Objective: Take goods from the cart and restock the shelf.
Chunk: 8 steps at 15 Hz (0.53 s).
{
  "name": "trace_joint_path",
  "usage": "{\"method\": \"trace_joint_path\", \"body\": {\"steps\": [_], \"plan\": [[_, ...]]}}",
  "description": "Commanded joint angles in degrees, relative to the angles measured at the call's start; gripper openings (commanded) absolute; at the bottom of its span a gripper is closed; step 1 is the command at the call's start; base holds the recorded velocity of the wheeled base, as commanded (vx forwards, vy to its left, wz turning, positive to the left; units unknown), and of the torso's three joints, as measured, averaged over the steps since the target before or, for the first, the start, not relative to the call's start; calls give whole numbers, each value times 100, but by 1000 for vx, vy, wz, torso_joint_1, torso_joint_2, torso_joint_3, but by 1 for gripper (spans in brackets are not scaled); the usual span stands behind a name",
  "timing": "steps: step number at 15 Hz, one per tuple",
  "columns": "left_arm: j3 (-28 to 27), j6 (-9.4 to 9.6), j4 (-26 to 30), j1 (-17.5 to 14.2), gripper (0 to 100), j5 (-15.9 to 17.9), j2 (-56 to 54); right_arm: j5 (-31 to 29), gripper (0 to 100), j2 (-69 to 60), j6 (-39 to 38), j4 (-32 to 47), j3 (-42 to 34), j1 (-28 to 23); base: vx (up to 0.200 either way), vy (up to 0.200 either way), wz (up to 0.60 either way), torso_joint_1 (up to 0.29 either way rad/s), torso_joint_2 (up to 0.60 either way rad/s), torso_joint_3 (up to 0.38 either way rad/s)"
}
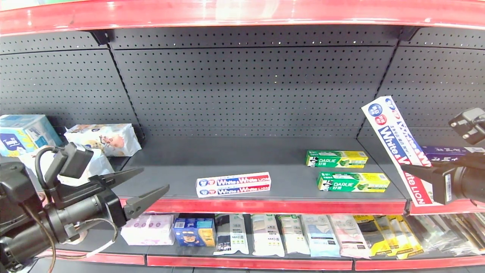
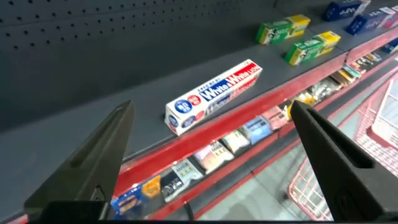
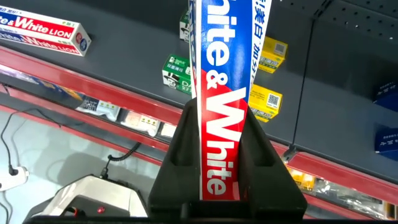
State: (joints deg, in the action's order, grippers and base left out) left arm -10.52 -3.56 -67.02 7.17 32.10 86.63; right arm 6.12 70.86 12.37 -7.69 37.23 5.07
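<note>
My right gripper (image 1: 411, 170) is shut on a white, red and blue toothpaste box (image 1: 399, 146), held tilted in the air at the right end of the dark shelf (image 1: 242, 159); the same box (image 3: 222, 99) rises between the fingers in the right wrist view. An identical toothpaste box (image 1: 233, 184) lies flat near the shelf's front edge, also seen from the left wrist (image 2: 212, 95). Two green toothpaste boxes (image 1: 336, 159) (image 1: 353, 182) lie to its right. My left gripper (image 1: 153, 184) hangs open in front of the shelf's left part, holding nothing.
Tissue packs (image 1: 102, 138) sit on the shelf's left section, purple boxes (image 1: 451, 153) on the right section. The lower shelf holds small boxes (image 1: 194, 231) and several packets (image 1: 299, 233). A red wire cart (image 2: 348, 186) stands below. The shelf's red front lip (image 1: 273, 206) runs across.
</note>
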Motion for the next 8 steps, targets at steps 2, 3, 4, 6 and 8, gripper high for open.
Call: {"method": "trace_joint_path", "body": {"steps": [2,3,4,6,8], "plan": [[-143,4,946,109,100,-90,-1043,-6,0,-20,2,-4,-5,20,0,0,0,0,0,0],[-73,22,1042,101,100,-432,-1253,-6,0,-20,2,-4,-23,29,0,0,0,0,0,0],[-3,40,1051,101,100,-819,-1403,-6,0,-29,2,-4,-32,29,0,0,0,0,0,0],[252,66,1148,74,100,-1118,-1869,-6,0,-29,2,-4,-32,20,0,0,0,0,0,0],[305,224,1631,-163,100,-1390,-2291,-6,0,-29,-16,-4,-40,-6,0,0,0,0,0,0]]}}
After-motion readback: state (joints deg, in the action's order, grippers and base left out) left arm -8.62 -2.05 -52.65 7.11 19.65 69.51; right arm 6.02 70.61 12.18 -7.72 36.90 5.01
